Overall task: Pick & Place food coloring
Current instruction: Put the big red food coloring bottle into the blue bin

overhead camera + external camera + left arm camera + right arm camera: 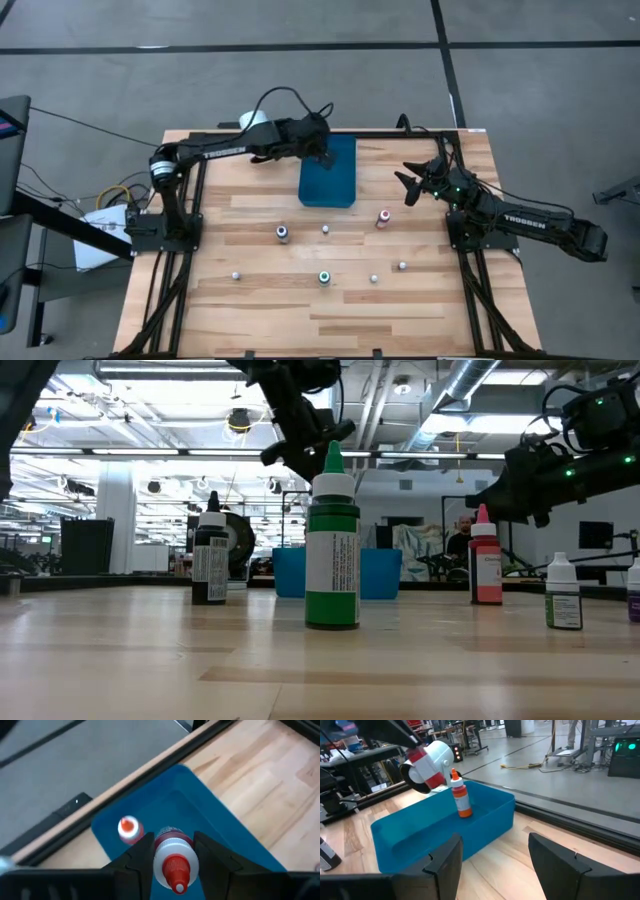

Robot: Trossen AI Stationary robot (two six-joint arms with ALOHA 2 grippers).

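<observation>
My left gripper (pixel 322 152) hangs over the far end of the blue tray (pixel 330 185), shut on a red food coloring bottle (pixel 172 857) with a red tip. Under it an orange-bodied bottle (pixel 462 797) stands on its base inside the tray. Several more food coloring bottles stand upright on the wooden table nearer the front, among them a green one (pixel 332 540), a dark one (pixel 210 555) and a red one (pixel 485 560). My right gripper (pixel 408 183) waits open right of the tray, nothing between its fingers. My left gripper pinches the red bottle's white cap between the two fingers. The fingers (pixel 142 852) slant down from the table's left, over the tray. The bottle is lifted clear of the tray and tilted (pixel 426 766).
The tray lies at the far middle of the table, inside the dark frame rail (pixel 400 135). A white cylinder (pixel 255 120) shows by my left arm. Bare wood lies between the tray and the standing bottles, and along the near edge.
</observation>
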